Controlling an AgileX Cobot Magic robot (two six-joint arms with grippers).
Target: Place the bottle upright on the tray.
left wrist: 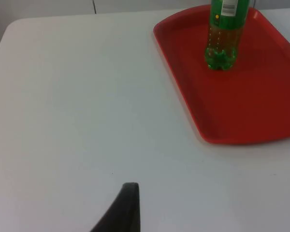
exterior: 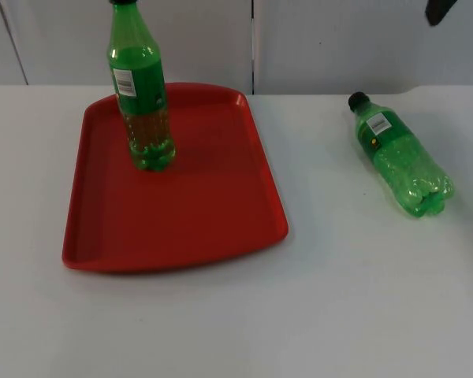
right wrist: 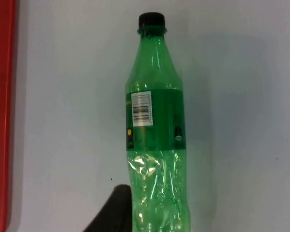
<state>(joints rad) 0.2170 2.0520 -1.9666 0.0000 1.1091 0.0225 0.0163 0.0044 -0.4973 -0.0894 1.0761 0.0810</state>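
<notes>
you have a red tray (exterior: 181, 205) on the white counter (exterior: 315, 315), and it is your landmark here. one green bottle (exterior: 142, 102) stands upright on the tray, in the far part of it near the left rim. it has a black cap, a white label, and its base sits flat on the red floor of the tray. you can see its lower half from the left wrist too (left wrist: 223, 38), standing on the tray (left wrist: 241, 111).

a second green bottle (exterior: 400, 156) lies on its side on the counter, well apart from the tray, off its right side. its black cap points toward the far wall and its bumpy base points toward you. from the right wrist you see this lying bottle (right wrist: 155, 140) close up, with the red edge of the tray (right wrist: 1, 96) off to one side.

the left pincer (left wrist: 123, 210) hangs over the bare counter beside the tray, touching nothing. the right pincer (right wrist: 113, 212) hangs high above the lying bottle. you see one black tip of each, so you cannot tell if they are wide or narrow.
</notes>
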